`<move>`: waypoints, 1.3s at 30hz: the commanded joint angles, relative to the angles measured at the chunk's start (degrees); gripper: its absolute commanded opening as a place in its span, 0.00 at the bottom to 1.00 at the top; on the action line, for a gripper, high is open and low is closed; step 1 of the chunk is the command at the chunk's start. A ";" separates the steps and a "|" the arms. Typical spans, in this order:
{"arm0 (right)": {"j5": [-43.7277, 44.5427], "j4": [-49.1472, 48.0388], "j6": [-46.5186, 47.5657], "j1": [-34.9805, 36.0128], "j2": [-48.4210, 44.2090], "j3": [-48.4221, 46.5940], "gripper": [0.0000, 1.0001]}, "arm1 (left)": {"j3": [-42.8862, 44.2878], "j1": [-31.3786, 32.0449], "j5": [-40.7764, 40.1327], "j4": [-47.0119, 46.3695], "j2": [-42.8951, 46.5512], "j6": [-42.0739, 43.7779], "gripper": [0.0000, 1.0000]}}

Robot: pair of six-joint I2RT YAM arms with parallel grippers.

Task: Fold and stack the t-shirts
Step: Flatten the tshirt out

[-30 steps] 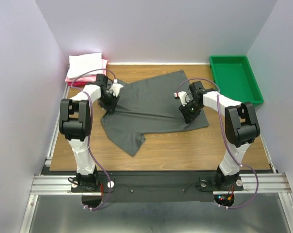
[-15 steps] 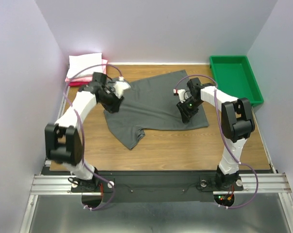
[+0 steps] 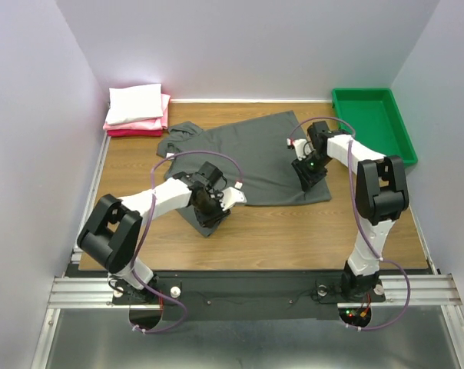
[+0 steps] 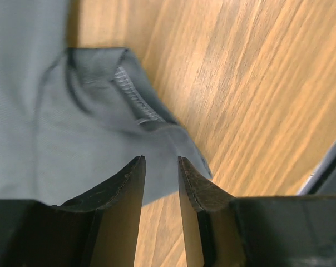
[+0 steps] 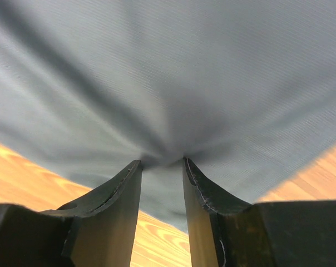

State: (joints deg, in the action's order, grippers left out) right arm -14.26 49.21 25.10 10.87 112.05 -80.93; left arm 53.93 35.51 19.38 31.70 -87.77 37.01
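Charcoal t-shirt (image 3: 251,154): lying spread on counter (image 3: 332,231) between both jaws. Holding right jaws parted over cloth near its edge, bunching creases at tips. Holding left jaws narrowly parted over hemmed corner; cannot tell whether gripping. Risking lopsided fold if lifting with left corner slipping free.

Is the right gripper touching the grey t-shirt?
Touching. The right wrist view shows the grey t-shirt puckered beneath the parted fingers of the right gripper.

Left hand (image 4: 159,161) slightly parted; right hand (image 5: 161,162) slightly parted too.
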 commanded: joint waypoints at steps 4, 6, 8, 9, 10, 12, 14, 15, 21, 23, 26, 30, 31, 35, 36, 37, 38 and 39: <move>4.59 0.71 3.28 -2.08 -0.43 0.50 0.41 | -5.59 1.67 -5.58 2.55 -2.06 5.51 0.38; 4.86 0.71 3.81 -2.26 -0.60 1.12 0.41 | -7.43 1.58 -6.28 5.20 -0.75 7.71 0.38; 4.94 0.62 3.90 -2.17 -0.87 1.73 0.41 | -8.31 1.50 -7.07 8.98 2.33 10.44 0.38; 5.03 0.71 3.99 -2.17 -1.13 1.91 0.41 | -8.40 1.58 -7.07 11.60 4.34 11.06 0.38; 5.12 0.80 3.99 -2.26 -1.31 1.91 0.41 | -8.23 1.50 -6.98 12.93 5.23 12.71 0.39; 5.65 0.89 4.34 -2.26 -2.44 2.35 0.41 | -6.92 1.50 -6.46 16.87 8.21 14.31 0.41; 6.17 1.06 4.69 -2.17 -3.59 2.79 0.41 | -5.34 1.50 -6.37 19.00 9.98 15.98 0.45; 6.09 1.67 5.13 -2.26 -4.20 2.88 0.41 | -3.15 1.41 -6.46 19.71 10.68 16.24 0.46; 5.03 4.31 7.67 -2.26 -9.39 4.19 0.41 | 7.57 -5.96 -4.18 18.59 8.68 15.46 0.49; 6.17 4.14 8.47 -2.26 -9.31 5.16 0.41 | 9.34 -12.46 -3.47 15.60 6.65 14.41 0.49; 5.83 3.79 8.82 -2.35 -7.56 5.78 0.41 | 11.54 -18.45 -3.47 10.50 2.61 12.65 0.49; 6.09 1.68 8.73 -2.35 -4.13 6.92 0.41 | 9.36 -21.09 -5.22 4.69 -2.23 12.38 0.48; 6.35 1.33 8.82 -2.26 -3.68 7.27 0.41 | 8.48 -21.35 -5.75 3.90 -2.76 12.47 0.48; 7.84 0.62 9.35 -2.26 -3.76 10.43 0.40 | 4.44 -22.15 -6.02 1.43 -4.25 12.38 0.48; 8.19 0.80 9.52 -2.35 -4.20 12.00 0.40 | 2.25 -22.23 -6.10 1.43 -3.99 12.64 0.47; 8.46 0.89 9.61 -2.26 -5.77 13.06 0.40 | 1.10 -22.24 -6.28 1.61 -3.56 12.90 0.47; 8.55 0.97 9.70 -2.35 -6.75 14.12 0.40 | -0.22 -22.24 -6.19 1.96 -3.03 13.26 0.47; 8.37 1.93 10.22 -2.35 -7.63 16.22 0.40 | -2.75 -22.32 -5.84 3.26 -1.28 14.39 0.47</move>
State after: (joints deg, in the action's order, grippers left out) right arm -7.01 49.82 33.69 8.38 106.08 -70.61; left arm 55.77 13.72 13.21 33.63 -92.18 49.87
